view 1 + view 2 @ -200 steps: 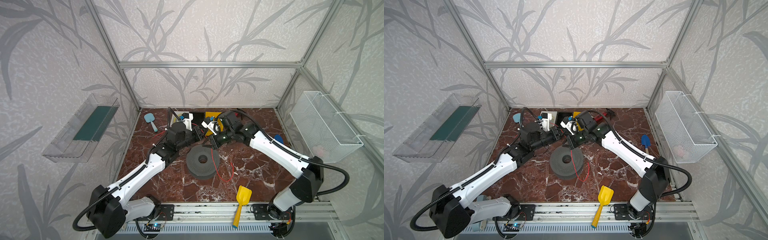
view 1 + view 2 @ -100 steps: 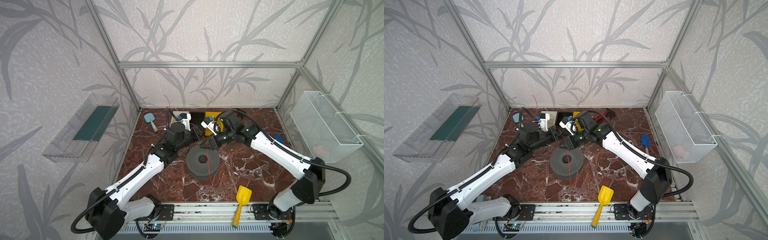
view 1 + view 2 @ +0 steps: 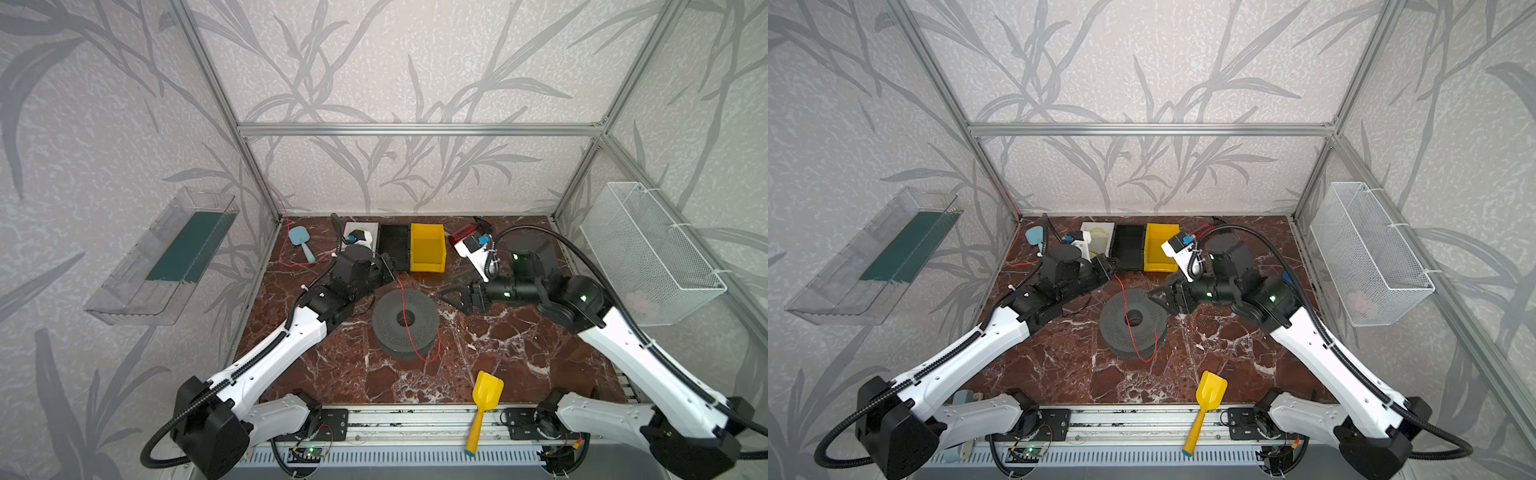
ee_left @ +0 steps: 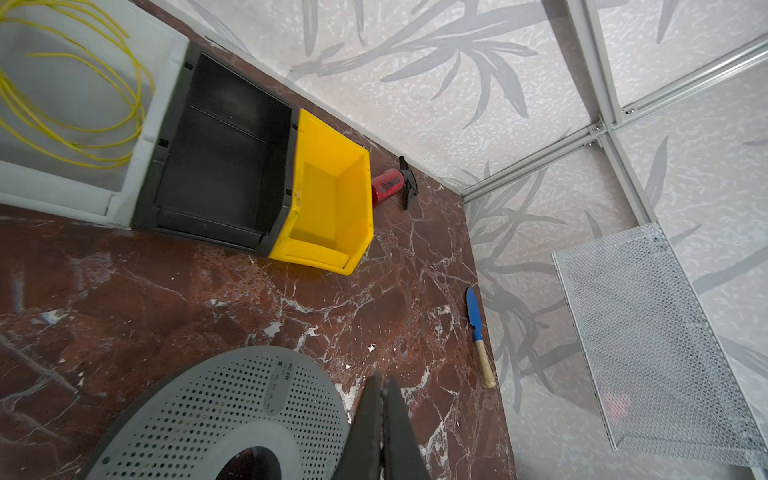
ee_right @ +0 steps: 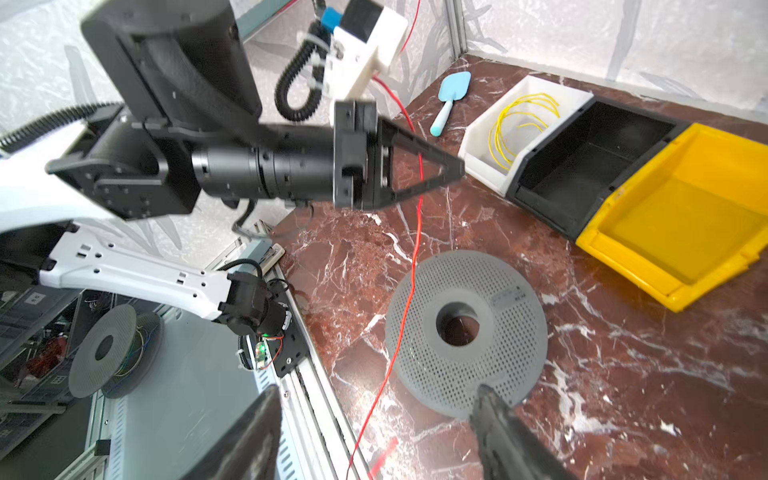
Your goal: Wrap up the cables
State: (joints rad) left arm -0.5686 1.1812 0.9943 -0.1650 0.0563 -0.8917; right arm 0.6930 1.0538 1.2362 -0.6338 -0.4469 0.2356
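Since both top views agree, red cable: draped from the left gripper across the top of the grey spool and down its front rim, ending in a slack loop on the table.
Top views, right gripper: just beside the spool on its right, jaws parted, nothing in them.
Left wrist view, left gripper: fingers pressed together over the spool; no cable shows at their tips.
Left wrist view, yellow cable: coiled loose in the white bin, untouched.
Right wrist view: the red cable crosses the left gripper's clenched fingers, apparently pinched there; the right gripper's jaws stand wide and empty.
Progress: judged early. No full turn round the spool's core can be made out, and the yellow cable is not begun.
Change over the last second: the right gripper, then close against the left one behind the spool, has drawn back and opened. The slack, then bulging to the spool's right, now lies across its top.
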